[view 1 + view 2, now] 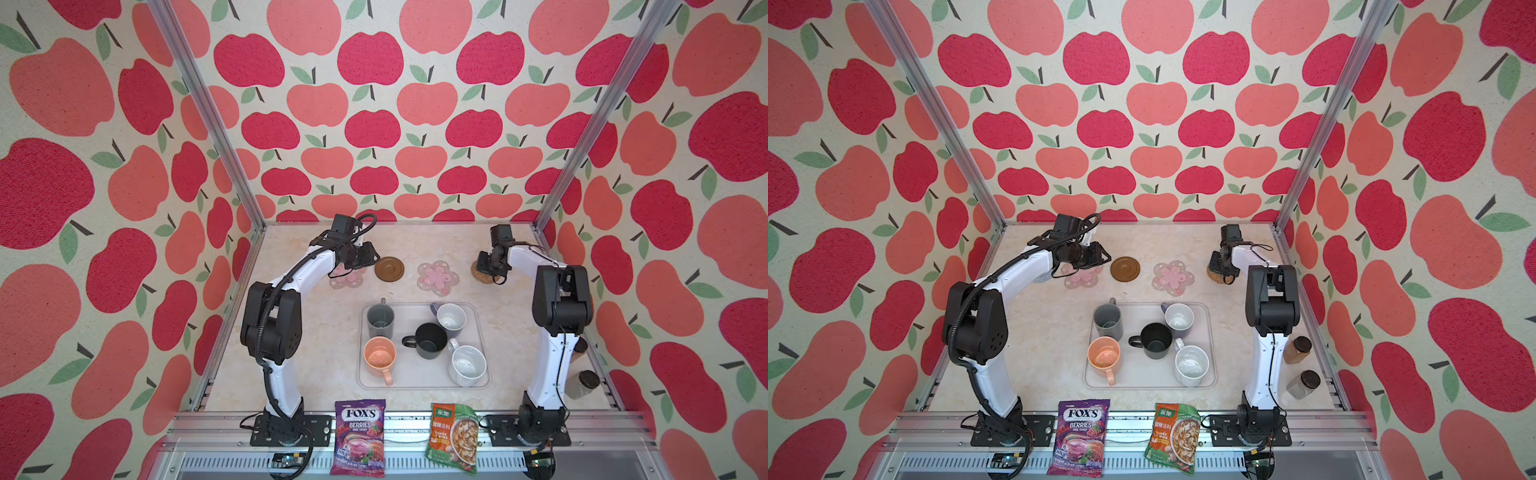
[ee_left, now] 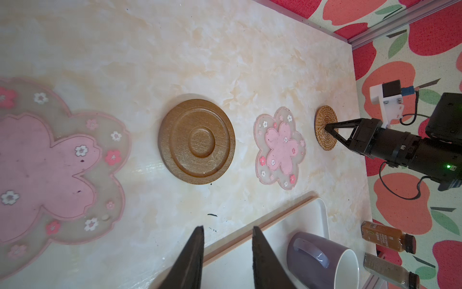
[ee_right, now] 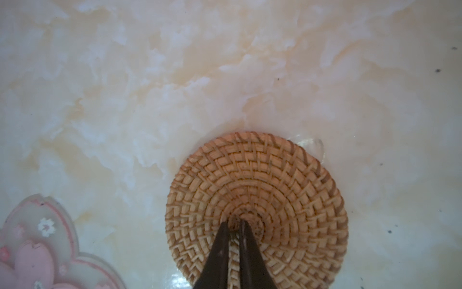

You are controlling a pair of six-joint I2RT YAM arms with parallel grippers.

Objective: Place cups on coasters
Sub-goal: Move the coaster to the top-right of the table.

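The walls [image 1: 374,124] show red apples, the table [image 1: 291,374] cream marbling, the rattan coaster [image 3: 275,175] tan weave.

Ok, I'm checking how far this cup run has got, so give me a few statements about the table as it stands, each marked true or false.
1. The black mug stands upright in the tray. True.
2. The brown coaster carries a mug. False: it is bare.
3. The right tool has its tips at the middle of the rattan coaster. True.
4. The left tool grips the lavender mug. False: its jaws stand apart with nothing between them.
5. The peach mug lies on its side. False: it stands upright in the tray.
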